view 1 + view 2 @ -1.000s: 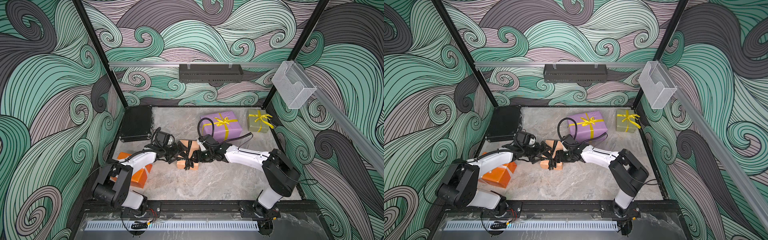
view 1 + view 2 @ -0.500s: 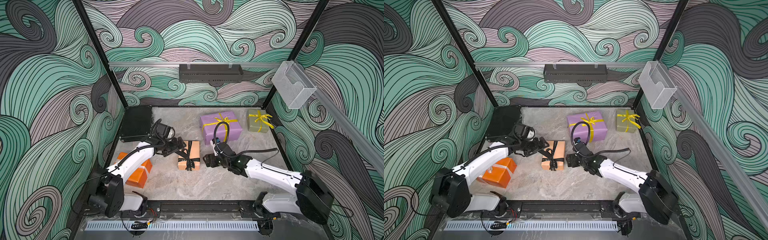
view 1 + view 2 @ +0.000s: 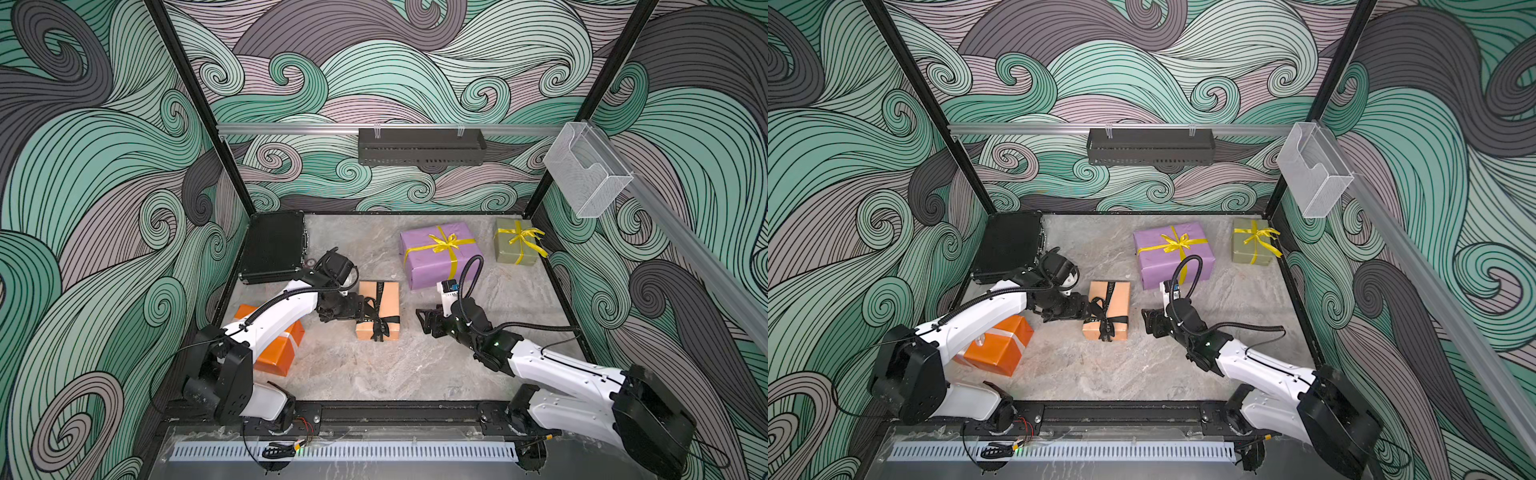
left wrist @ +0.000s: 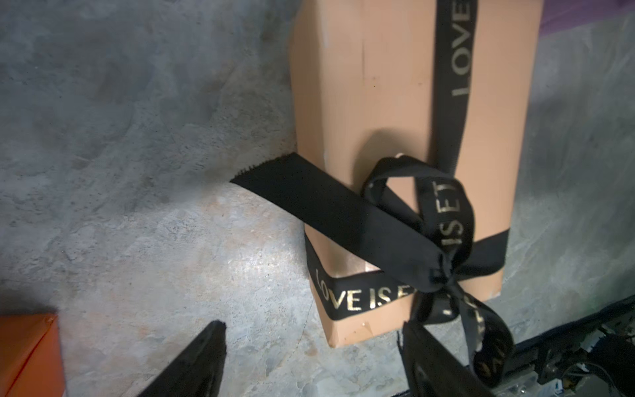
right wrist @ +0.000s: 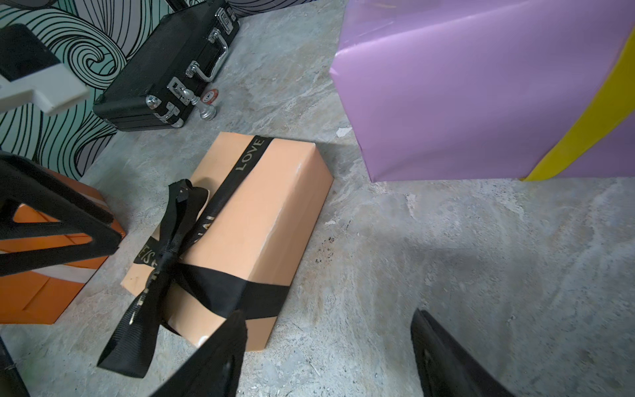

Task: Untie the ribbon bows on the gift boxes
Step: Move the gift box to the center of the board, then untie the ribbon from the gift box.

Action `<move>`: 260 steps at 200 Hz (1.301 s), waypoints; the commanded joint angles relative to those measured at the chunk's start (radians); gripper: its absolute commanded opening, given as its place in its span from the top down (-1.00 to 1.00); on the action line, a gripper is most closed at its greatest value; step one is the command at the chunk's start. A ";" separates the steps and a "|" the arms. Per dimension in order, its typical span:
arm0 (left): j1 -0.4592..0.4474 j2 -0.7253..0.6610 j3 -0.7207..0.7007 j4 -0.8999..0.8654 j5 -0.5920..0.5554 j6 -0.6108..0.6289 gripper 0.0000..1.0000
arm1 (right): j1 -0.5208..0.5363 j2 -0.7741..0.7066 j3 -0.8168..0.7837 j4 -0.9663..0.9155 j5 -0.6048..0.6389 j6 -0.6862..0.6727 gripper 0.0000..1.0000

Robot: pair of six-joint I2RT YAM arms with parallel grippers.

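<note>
Centrally, the tan-peach box [image 3: 384, 297] is lying flat on the marbled counter [image 3: 374, 374], between the two arms. Its black ribbon bow [image 3: 377, 321] is sitting knotted near the end of the box closer to the arms, with gold lettering showing along the band. In the left wrist view the bow is showing one loop above the knot, a plain flat tail is sticking out sideways past the box edge, and another tail is hanging down beside one finger of the left pincer [image 4: 312, 330]; that pincer is standing wide, with nothing clamped between its jaws, and I cannot tell whether the finger is touching the tail. In both top views it is hovering at the side of the box facing the left arm, just beside the bow; the right pincer [image 5: 328, 312] is also gaping wide and holding nothing, hanging over bare counter near the opposite side of the box, apart from it. The purple box [image 3: 432, 266] is resting toward the back with its yellow bow [image 3: 445, 243] tied on top; the olive-green box [image 3: 513, 255] is sitting near the back right corner, carrying the other yellow bow [image 3: 521, 237]. The orange box [image 3: 994, 349] is lying at the front left, partly under the left arm, with a translucent white ribbon [image 3: 1014, 331] crossing it; the black hard case [image 3: 274, 245] is lying along the left wall at the back.
</note>
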 commanded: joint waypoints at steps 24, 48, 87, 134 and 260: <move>0.026 -0.005 -0.006 0.142 0.004 -0.243 -0.53 | -0.004 0.040 0.031 0.030 -0.068 -0.019 -0.52; 0.044 0.030 -0.055 0.232 0.053 -0.347 -0.34 | -0.004 0.057 0.043 0.019 -0.083 -0.024 -0.50; 0.087 -0.029 -0.150 0.356 0.063 -0.509 -0.17 | -0.003 0.072 0.056 0.017 -0.106 -0.032 -0.47; 0.124 -0.051 -0.199 0.463 0.048 -0.627 -0.16 | -0.003 0.099 0.072 0.011 -0.133 -0.036 -0.47; 0.126 0.090 -0.179 0.543 0.115 -0.677 0.04 | -0.003 0.138 0.103 -0.017 -0.144 -0.036 -0.47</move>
